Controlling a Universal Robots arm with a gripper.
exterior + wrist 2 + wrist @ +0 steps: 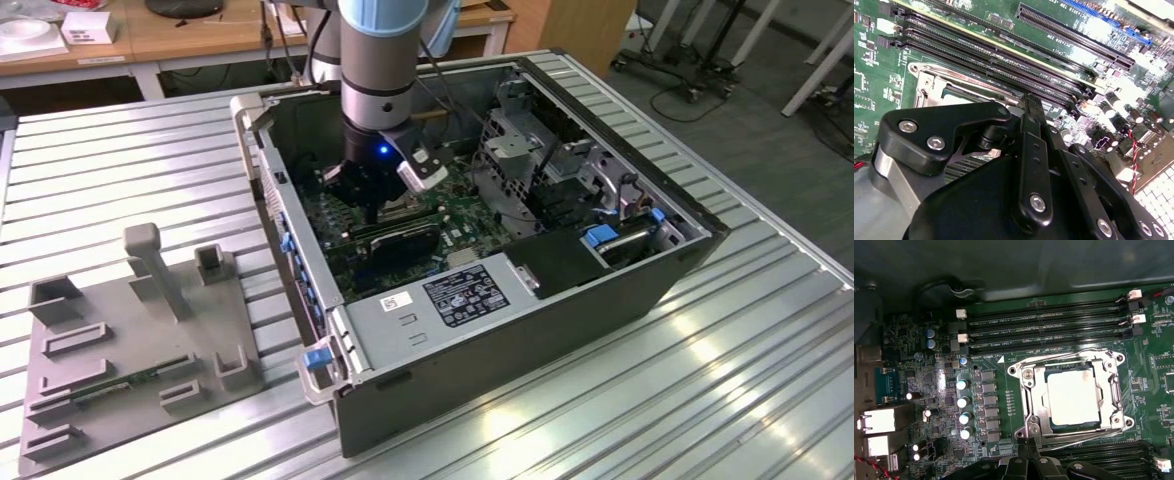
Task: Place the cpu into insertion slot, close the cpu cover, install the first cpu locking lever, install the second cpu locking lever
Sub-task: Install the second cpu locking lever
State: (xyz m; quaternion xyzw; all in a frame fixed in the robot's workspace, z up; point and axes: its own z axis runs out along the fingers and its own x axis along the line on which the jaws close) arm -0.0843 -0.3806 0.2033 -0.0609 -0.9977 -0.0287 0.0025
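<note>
Ribbed metal bench, open pc case on it, grey fixture block beside case at exterior view's left. Arm reaches down into case, gripper low over green board. Chip sits in socket, steel frame cover down around it, w/ thin wire levers along socket edges. Gripper linkage fills foreground in second wrist view, fingertips hidden: can't tell if open or shut, nothing seen held. Black memory slots beside socket.

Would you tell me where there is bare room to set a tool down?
The ribbed table is bare between the grey fixture tray and the computer case. Inside the case, around the gripper, it is crowded.
</note>
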